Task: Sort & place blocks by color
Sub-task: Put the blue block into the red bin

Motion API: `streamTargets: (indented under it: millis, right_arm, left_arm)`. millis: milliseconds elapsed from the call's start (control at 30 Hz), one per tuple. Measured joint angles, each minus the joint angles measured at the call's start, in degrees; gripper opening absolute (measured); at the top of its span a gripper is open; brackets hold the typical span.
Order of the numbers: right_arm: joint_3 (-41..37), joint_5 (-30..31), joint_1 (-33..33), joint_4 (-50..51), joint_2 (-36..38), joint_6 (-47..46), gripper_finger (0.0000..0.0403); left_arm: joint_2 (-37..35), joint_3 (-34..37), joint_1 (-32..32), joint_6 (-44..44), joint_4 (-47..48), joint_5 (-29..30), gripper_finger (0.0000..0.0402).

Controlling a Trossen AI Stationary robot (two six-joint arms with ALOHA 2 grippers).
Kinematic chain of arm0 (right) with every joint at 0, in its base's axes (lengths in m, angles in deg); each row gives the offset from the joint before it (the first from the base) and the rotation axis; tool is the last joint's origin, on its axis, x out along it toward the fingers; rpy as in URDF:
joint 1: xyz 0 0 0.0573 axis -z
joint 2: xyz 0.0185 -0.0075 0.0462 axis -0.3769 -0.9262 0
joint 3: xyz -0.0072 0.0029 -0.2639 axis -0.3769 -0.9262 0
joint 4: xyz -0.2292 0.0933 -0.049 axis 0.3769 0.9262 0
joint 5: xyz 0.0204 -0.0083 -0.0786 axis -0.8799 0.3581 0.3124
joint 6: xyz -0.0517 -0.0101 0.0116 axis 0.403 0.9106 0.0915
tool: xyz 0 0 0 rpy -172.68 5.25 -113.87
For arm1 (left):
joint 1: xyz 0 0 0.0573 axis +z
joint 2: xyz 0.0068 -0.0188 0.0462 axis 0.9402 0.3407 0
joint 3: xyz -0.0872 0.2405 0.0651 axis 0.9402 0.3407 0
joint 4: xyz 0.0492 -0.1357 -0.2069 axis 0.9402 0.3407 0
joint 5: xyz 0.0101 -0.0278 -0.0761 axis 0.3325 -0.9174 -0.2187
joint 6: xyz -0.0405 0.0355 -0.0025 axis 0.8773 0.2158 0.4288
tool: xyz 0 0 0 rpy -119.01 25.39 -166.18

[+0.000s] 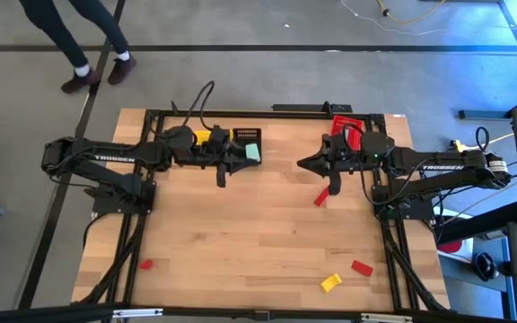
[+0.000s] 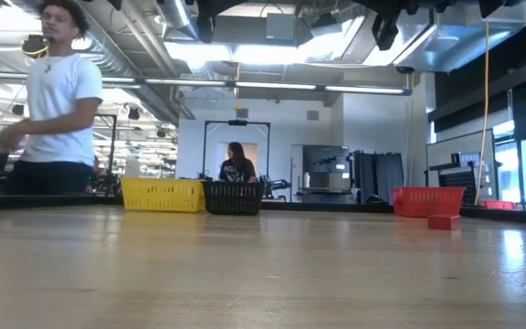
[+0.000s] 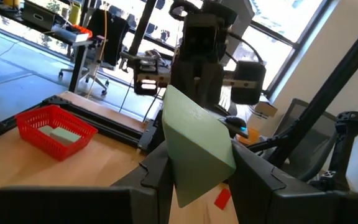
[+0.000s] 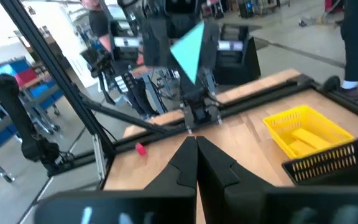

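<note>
One teal triangular block point(image 3: 194, 146) is clamped in the left gripper point(image 3: 197, 180) by the black basket point(image 1: 246, 136), probably changing hands next; right gripper point(image 4: 196, 163) moves clenched, empty.

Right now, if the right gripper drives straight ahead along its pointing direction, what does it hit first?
Probably the left gripper, holding the teal-green block, dead ahead of the shut right gripper. The table between them looks bare, though depth is hard to judge.
</note>
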Motion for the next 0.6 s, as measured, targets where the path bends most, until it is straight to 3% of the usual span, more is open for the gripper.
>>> streamTargets:
  millis: [267,400,600]
  right_arm:
    - [0.0,0.62,0.0,-4.94,0.0,-0.13,0.0012]
    - [0.0,4.12,0.01,-6.09,-0.65,-3.0,0.0063]
    - [0.04,2.67,0.02,-16.91,-6.14,-13.24,0.016]
  left_arm:
    - [0.0,-0.02,0.02,-0.97,1.25,-0.09,0.0112]
    - [0.0,-0.02,0.02,-1.07,1.5,-0.09,0.0112]
    - [1.01,-0.15,0.04,-1.09,1.07,0.48,0.0112]
